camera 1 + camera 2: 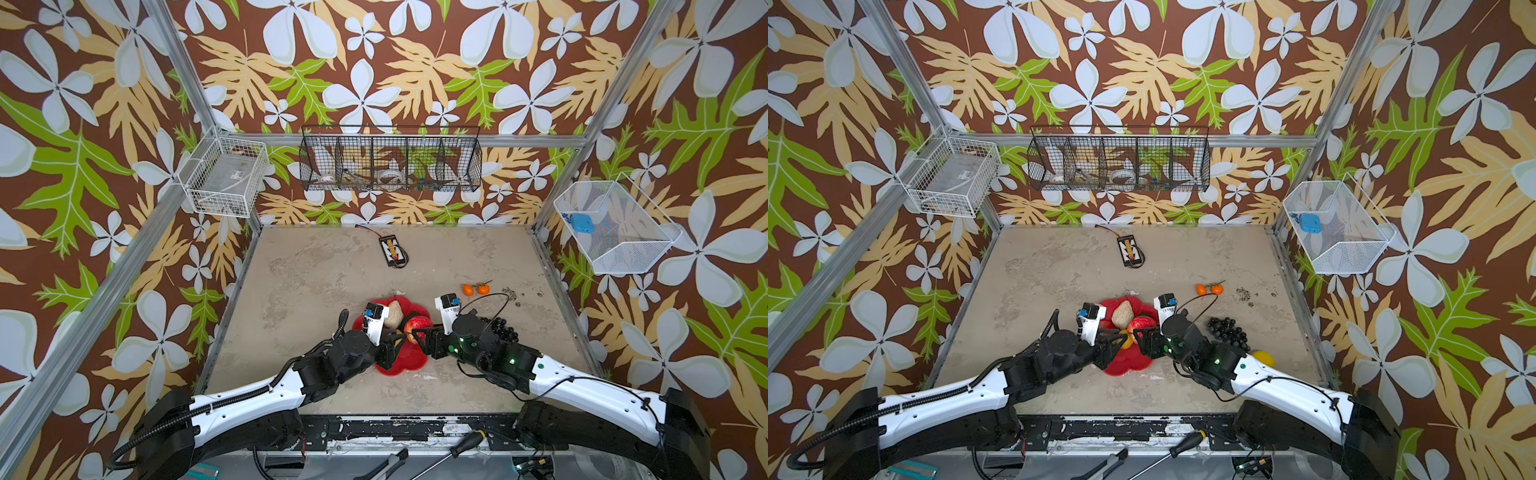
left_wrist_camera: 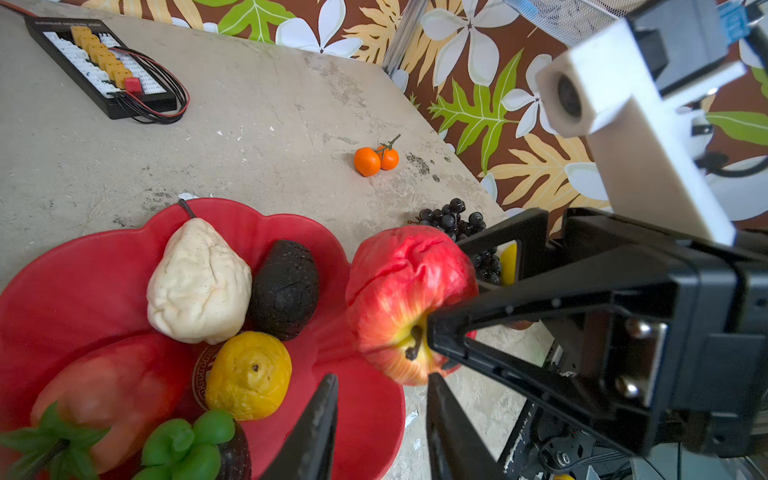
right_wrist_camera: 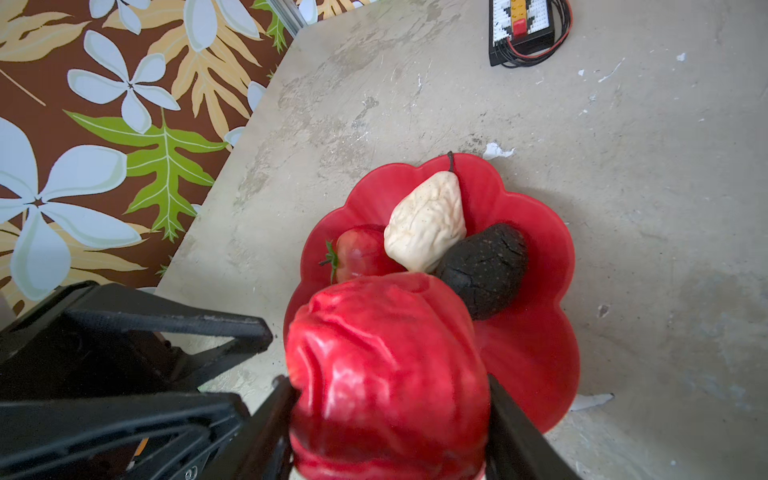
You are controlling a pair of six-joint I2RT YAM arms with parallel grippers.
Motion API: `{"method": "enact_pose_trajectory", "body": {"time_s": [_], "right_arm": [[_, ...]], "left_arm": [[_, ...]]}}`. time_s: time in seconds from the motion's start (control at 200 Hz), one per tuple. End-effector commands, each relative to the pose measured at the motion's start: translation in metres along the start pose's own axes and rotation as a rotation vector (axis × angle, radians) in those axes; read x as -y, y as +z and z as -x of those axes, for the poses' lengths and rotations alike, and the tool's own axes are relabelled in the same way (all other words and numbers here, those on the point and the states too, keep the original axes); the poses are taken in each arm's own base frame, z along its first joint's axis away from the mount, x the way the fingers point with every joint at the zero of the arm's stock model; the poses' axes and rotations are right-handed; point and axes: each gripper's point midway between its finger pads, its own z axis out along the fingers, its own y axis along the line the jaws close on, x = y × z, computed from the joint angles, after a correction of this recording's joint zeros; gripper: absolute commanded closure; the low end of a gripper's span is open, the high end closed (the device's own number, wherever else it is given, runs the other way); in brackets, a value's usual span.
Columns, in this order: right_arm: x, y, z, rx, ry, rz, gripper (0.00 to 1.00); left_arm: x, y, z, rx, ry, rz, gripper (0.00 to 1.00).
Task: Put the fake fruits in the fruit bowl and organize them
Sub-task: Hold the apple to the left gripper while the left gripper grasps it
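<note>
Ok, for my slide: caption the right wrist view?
Right gripper holds the apple over the fruit bowl's rim, beside pear, avocado, tomato.

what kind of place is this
Probably a dressed-up robot test cell, not a home: aluminium frame around floral wallpaper, a left arm and right arm at a small worn table, a screwdriver by their bases.

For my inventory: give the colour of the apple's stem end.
Yellow streaked with red; the apple shows best in the left wrist view.
</note>
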Motion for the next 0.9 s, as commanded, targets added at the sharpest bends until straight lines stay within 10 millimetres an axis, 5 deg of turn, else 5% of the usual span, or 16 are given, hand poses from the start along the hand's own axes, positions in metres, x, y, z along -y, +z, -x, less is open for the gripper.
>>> {"method": "enact_pose_trajectory", "body": {"time_s": [0.0, 0.521, 0.896], "right_arm": [[-0.005, 0.001, 0.007, 0.035, 0.013, 0.001, 0.36], [-0.017, 0.007, 0.004, 0.024, -0.006, 0.012, 0.36], [-0.021, 0.007, 0.003, 0.014, -0.016, 0.022, 0.36]], "left_arm": [[0.01, 0.0, 0.009, 0.029, -0.015, -0.045, 0.63], [0.009, 0.002, 0.005, 0.017, -0.009, -0.043, 0.81], [0.007, 0.002, 0.003, 0.012, -0.004, -0.034, 0.83]]}}
